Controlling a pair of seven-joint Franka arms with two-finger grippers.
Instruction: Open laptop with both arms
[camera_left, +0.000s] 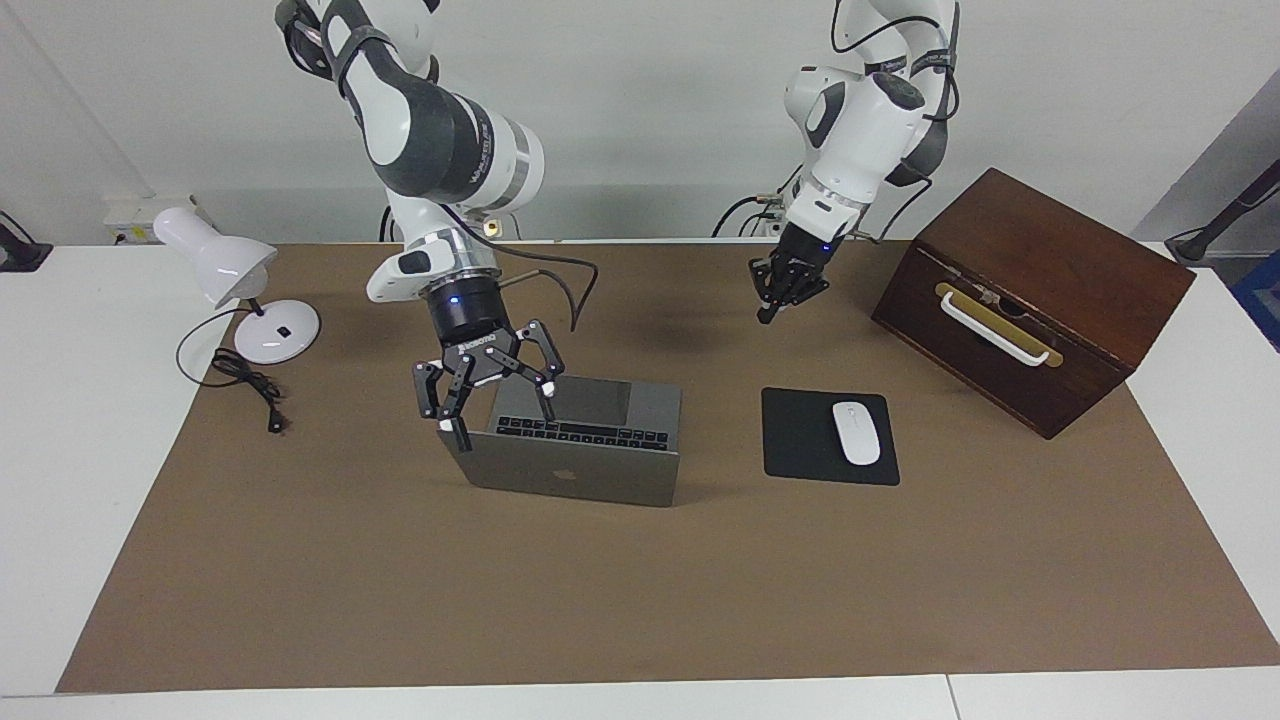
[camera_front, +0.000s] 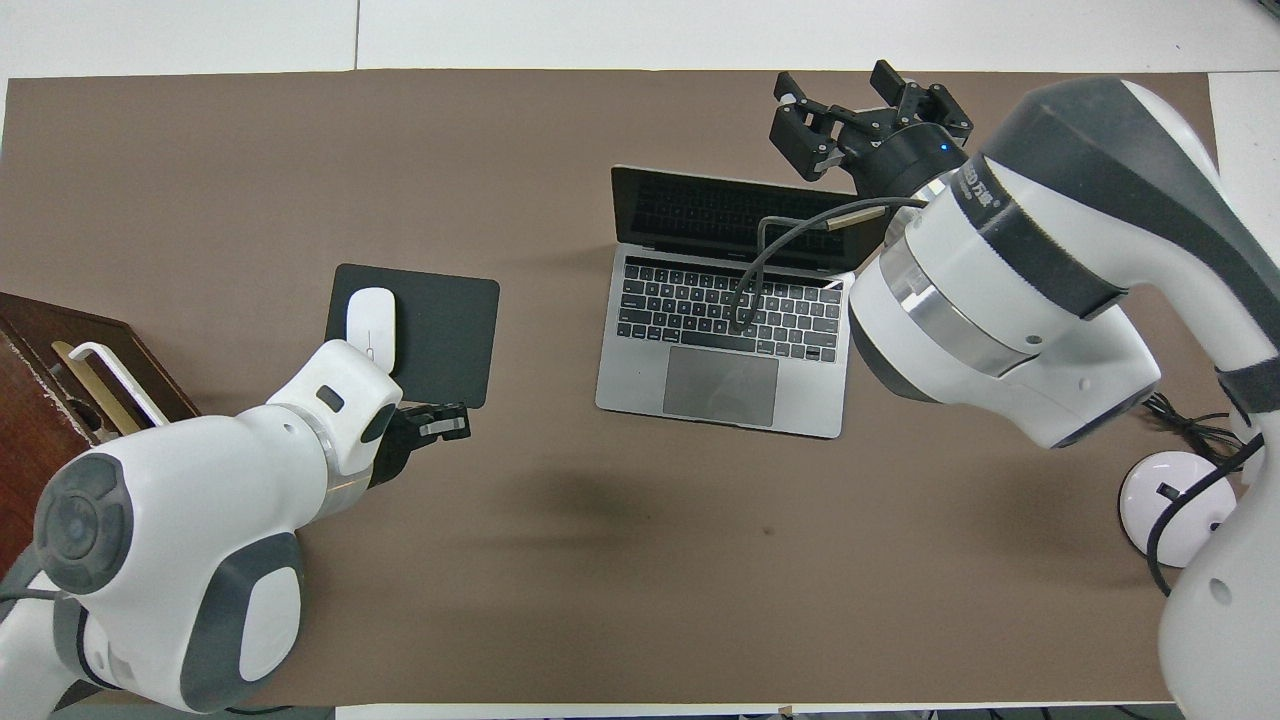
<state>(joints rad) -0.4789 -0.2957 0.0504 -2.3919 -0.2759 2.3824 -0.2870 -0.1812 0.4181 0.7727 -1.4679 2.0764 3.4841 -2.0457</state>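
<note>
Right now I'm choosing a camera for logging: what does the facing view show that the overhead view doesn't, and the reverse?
Facing only: the laptop's lid logo, the lamp's shade, the whole box. Overhead only: the screen's inner face and the full keyboard. Both: the laptop open, the mouse on its pad, the right end effector open by the lid's corner, the left end effector shut, off the laptop.

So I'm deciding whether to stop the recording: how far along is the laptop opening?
Done: the laptop stands open, lid up, keyboard and trackpad showing. In hand: the right gripper, open, hangs at the lid's corner toward the right arm's end; the left gripper, shut and empty, is up over bare mat near the mouse pad. Left: probably only clearing the right arm.
</note>
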